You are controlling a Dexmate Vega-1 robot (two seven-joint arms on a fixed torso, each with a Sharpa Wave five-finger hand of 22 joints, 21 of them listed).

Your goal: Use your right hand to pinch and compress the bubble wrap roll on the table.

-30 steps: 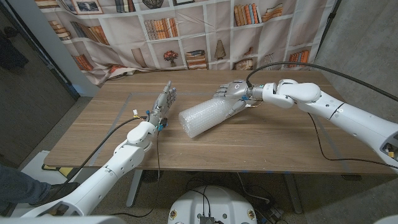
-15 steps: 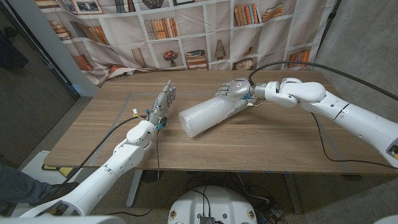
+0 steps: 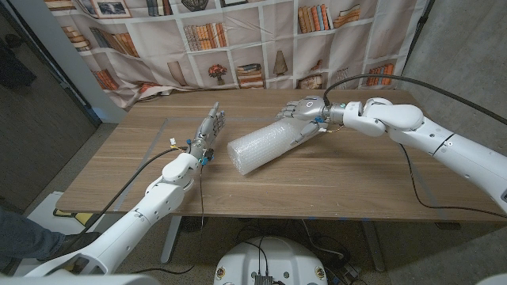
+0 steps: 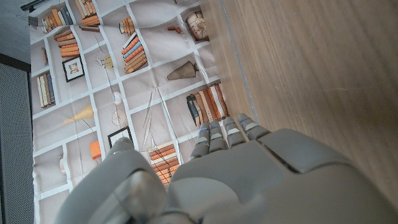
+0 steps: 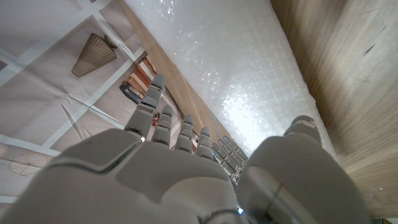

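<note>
The bubble wrap roll (image 3: pixel 261 148) lies slantwise on the middle of the wooden table (image 3: pixel 341 186), a pale cylinder with its near end towards the left arm. My right hand (image 3: pixel 303 113) hovers at the roll's far right end, fingers spread over the top and the thumb by its side. In the right wrist view the roll (image 5: pixel 236 68) runs between the straight fingers (image 5: pixel 163 118) and the thumb (image 5: pixel 305 134); the wrap looks unsquashed. My left hand (image 3: pixel 208 129) hovers edge-down just left of the roll, fingers straight and holding nothing; its back (image 4: pixel 249 180) shows in the left wrist view.
A bookshelf-print curtain (image 3: pixel 238 39) hangs behind the table's far edge. Black cables (image 3: pixel 412 182) trail from the right arm over the table's right side. Bare wood lies in front of the roll and on the left.
My right hand has lifted a little and drawn back towards the roll's far end, with the forearm shifting right. The roll and the left hand have stayed put.
</note>
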